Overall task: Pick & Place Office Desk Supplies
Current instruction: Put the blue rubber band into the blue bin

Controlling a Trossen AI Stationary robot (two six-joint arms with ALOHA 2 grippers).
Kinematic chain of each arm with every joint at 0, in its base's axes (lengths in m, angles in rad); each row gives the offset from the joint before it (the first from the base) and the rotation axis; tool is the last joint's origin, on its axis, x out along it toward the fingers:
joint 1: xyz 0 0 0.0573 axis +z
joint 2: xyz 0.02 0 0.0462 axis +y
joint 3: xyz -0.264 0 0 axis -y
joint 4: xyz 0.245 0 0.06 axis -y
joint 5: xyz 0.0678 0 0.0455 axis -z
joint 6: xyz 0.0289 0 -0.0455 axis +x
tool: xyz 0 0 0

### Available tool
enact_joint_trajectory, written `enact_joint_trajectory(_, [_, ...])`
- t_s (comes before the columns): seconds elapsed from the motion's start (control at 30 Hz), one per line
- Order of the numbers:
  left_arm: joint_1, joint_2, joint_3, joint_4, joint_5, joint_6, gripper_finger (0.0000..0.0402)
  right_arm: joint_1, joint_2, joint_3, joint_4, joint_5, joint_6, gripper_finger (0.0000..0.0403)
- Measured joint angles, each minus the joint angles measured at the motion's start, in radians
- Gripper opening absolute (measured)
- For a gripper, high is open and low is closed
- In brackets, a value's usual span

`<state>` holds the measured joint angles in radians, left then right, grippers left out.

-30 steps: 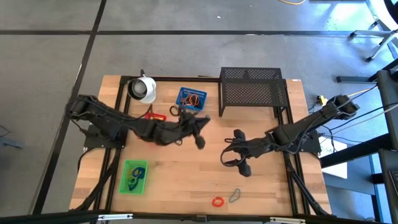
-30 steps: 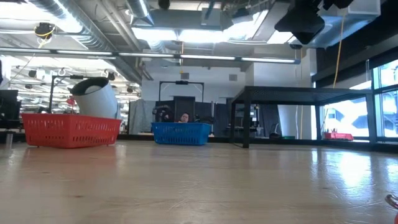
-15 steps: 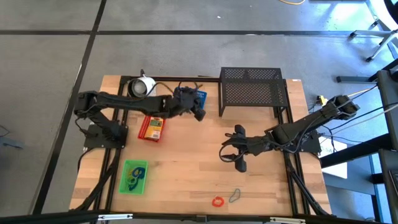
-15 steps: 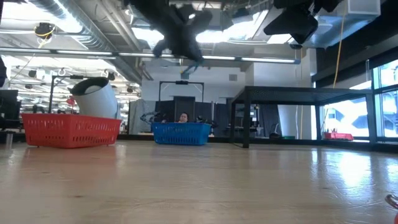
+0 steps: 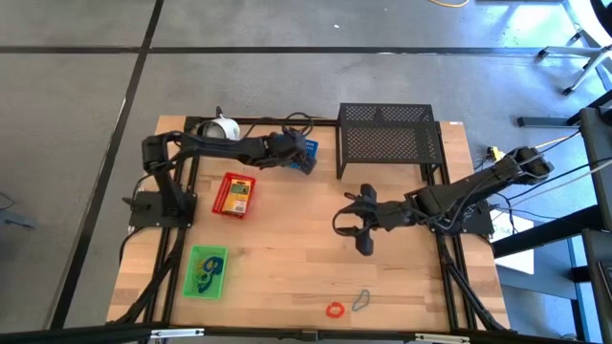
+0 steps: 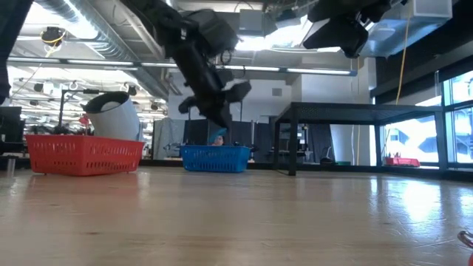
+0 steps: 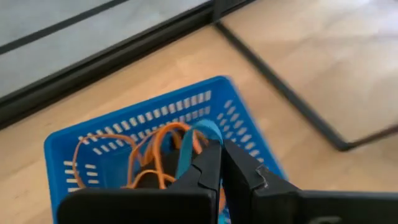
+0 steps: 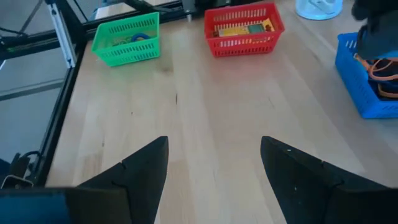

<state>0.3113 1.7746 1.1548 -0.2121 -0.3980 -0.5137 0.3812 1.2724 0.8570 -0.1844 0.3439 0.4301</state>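
Blue tray (image 5: pixel 298 150) at twelve o'clock sits under the closed left pincer (image 7: pixel 221 163), pinching a blue band (image 7: pixel 194 142); next, release. Right pincer (image 5: pixel 350 227) waits open, empty.

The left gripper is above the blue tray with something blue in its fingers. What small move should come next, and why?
Probably open the left gripper. It hangs over the blue tray, shut on a blue band loop, and orange band loops already lie inside, so the loop should fall among them.
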Motion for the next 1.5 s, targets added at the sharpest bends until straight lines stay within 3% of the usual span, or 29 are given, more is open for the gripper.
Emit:
enact_joint_trajectory(0.3, [0.042,0.049,0.0,0.014,-0.004,-0.031,0.0004,-0.009,0.0,0.0,0.006,0.012,0.008,0.0259])
enact_joint_trajectory(0.5, [0.045,0.042,0.0,0.015,-0.063,-0.016,0.0013,-0.009,0.0,0.0,0.005,0.012,0.012,0.0259])
enact_joint_trajectory(0.83, [0.044,0.026,0.0,-0.009,-0.041,-0.119,0.0124,-0.009,0.0,0.0,0.005,-0.006,0.087,0.0259])
enact_joint_trajectory(1.0, [0.026,-0.054,0.0,-0.016,0.037,-0.149,0.0156,-0.009,0.0,0.0,-0.025,-0.185,0.087,0.0259])
enact_joint_trajectory(1.2, [-0.082,-0.171,0.0,-0.019,0.085,-0.192,0.0156,0.009,0.0,0.0,-0.223,-0.564,0.012,0.0259])
enact_joint_trajectory(1.27, [-0.142,-0.198,0.0,-0.007,0.042,-0.208,0.0152,0.034,0.0,0.0,-0.305,-0.566,-0.076,0.0259])
enact_joint_trajectory(1.33, [-0.209,-0.218,0.0,-0.001,-0.019,-0.221,0.015,0.07,0.0,-0.007,-0.345,-0.503,-0.176,0.0259])
enact_joint_trajectory(1.5, [-0.377,-0.224,0.0,0.039,-0.152,-0.307,0.0148,0.138,0.019,-0.048,-0.267,-0.441,-0.335,0.0259])
